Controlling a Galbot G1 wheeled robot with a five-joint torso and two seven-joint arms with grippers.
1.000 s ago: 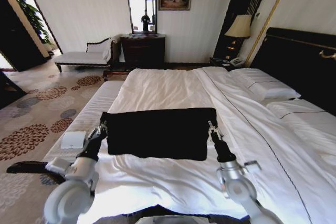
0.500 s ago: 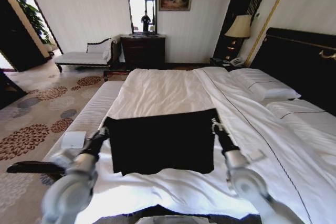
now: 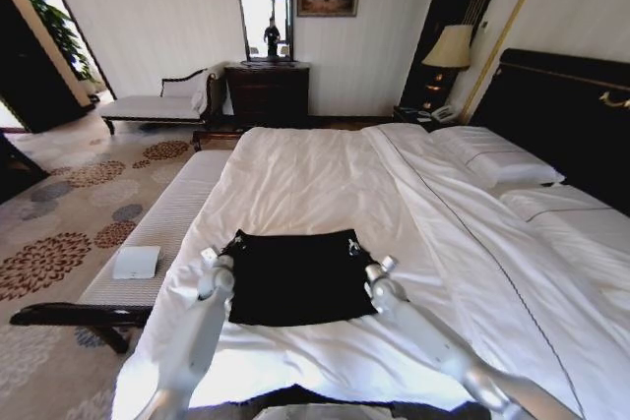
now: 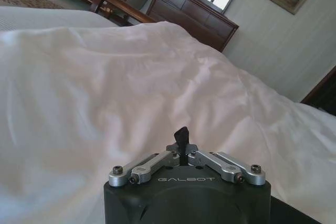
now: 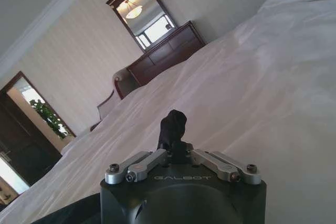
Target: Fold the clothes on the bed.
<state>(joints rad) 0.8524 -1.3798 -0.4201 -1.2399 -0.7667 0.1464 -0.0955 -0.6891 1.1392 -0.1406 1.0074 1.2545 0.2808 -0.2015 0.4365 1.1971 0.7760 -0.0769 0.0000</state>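
- The black T-shirt [image 3: 295, 277] lies folded into a compact rectangle on the white duvet of the bed [image 3: 325, 174], near the bed's foot edge and well apart from the pillows [image 3: 497, 159].
- The left claw [image 3: 234, 243] is clamped on the T-shirt's far left corner; a pinch of black cloth [image 4: 181, 137] shows between its closed fingers in the left wrist view.
- The right claw [image 3: 354, 246] is clamped on the T-shirt's far right corner, black fabric [image 5: 172, 127] bunched in its grip.
- Both arms reach along the T-shirt's two sides.
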